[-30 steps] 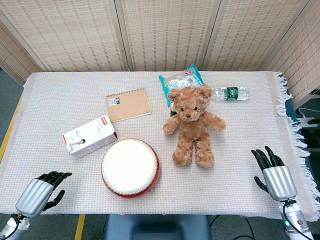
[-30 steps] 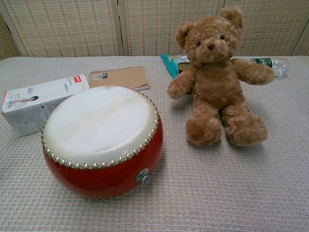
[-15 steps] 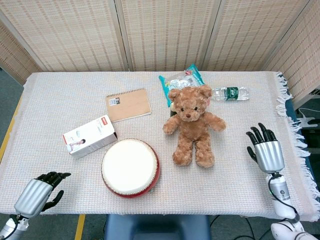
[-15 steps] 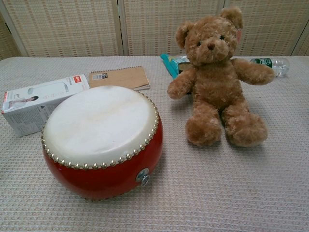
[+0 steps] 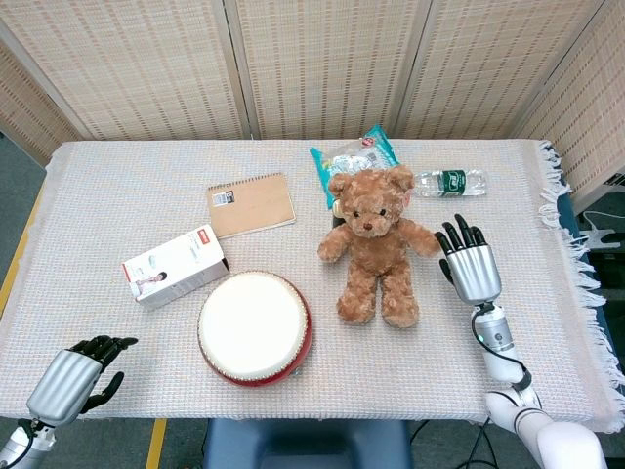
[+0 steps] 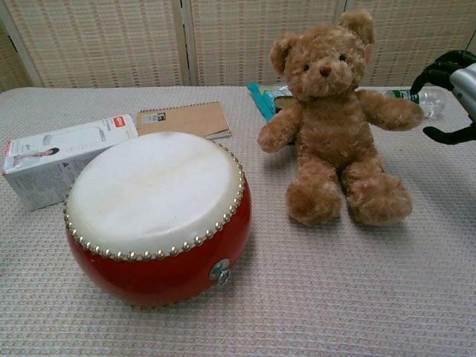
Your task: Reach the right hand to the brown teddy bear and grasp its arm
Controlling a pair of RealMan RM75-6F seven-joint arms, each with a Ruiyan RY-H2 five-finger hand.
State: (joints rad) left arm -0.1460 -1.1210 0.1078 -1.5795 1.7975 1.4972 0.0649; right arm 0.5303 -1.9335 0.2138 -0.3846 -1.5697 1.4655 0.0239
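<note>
Your right hand [image 5: 470,266] is up over the bench [image 5: 117,195], just beside the brown teddy bear [image 5: 376,249]. The bear sits near the middle of the bench, a bit toward the far edge, with its legs pointing at you. The arm you want [image 5: 422,237] sticks out sideways from the bear's body, toward the right edge of the bench. Its tip points right at your hand. So the bear's arm lies just to the left of your right hand, and only a small gap shows between them. They are not touching yet.

Your right hand is open. Its fingers [image 5: 460,234] are spread and point toward the far edge, and it holds nothing. In the chest view the fingers [image 6: 440,67] curve a little, like a cup, next to the bear's paw.

I think your next move is a short slide to the left, so the fingers go around the arm, then a squeeze. The arm looks soft, so it may squash in your grip.

Your left hand [image 5: 70,381] is far off at the near left corner. Its fingers are curled in and it holds nothing.
</note>
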